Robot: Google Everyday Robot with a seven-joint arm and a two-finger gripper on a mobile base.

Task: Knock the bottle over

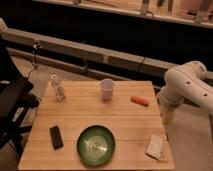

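Green round bowl point(96, 145) sits nearest me. Beyond it, leftward, the clear plastic bottle point(58, 88) stands upright. The gripper point(168, 119) hangs well right of the bowl; I cannot tell its opening. Approach not begun: next, I judge, reach across and strike high.

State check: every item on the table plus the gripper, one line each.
bottle: upright, back left, not knocked over
cup: upright, back centre
orange object: lying flat, back right
black device: lying flat, front left
green bowl: right way up, front centre
white packet: lying flat, front right corner
gripper: beside the table at its right edge, far from the bottle
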